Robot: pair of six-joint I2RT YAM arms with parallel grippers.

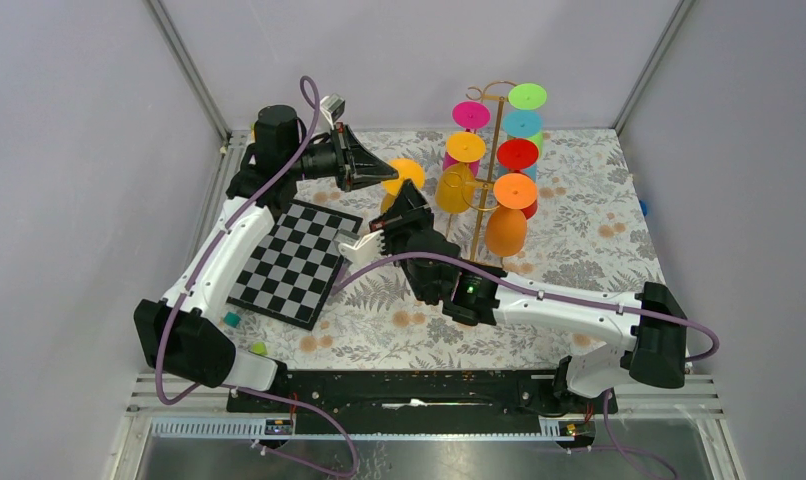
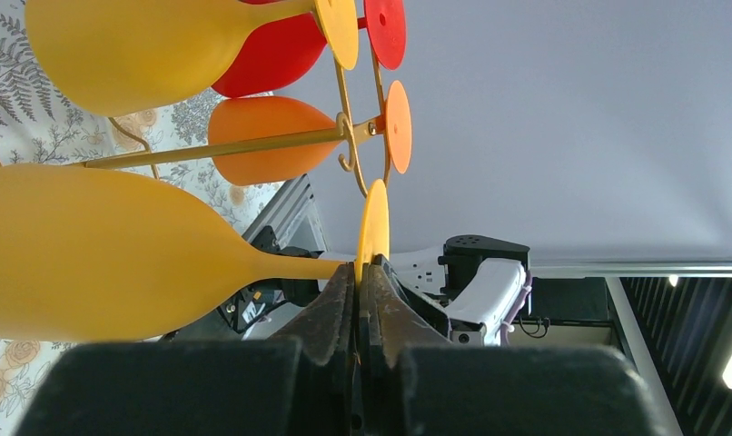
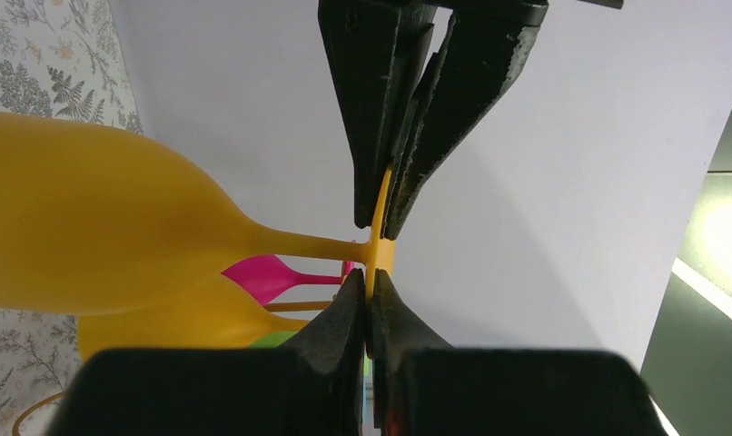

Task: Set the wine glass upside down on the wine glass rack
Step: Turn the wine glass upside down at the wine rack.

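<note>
Floral-patterned cloth is spread over the table (image 1: 579,270), and a black-and-white checkerboard (image 1: 294,262) is laid on its left part. Behind the middle of the table the wine glass rack (image 1: 479,215) is stood upright, its gold wire stem and curled hooks seen close in the left wrist view (image 2: 208,150). Other coloured glasses (image 1: 506,228) are hung from it bowl down: pink, green, blue, red, orange and yellow, their round feet turned up.

Just to the left of the rack, the yellow wine glass (image 1: 407,172) is held in the air off the table, with its foot disc turned toward the overhead camera. Its bowl (image 2: 99,254) is mostly hidden there by the arms, so its tilt can only be guessed at; it appears to be near the rack but not hung on it.

The left gripper (image 2: 361,272) is clamped on the rim of the foot disc. The right gripper (image 3: 370,277) is clamped on the opposite rim of the same disc, with the stem between the two.

Two small blocks (image 1: 232,318), teal and green, are seen near the left arm's base.
</note>
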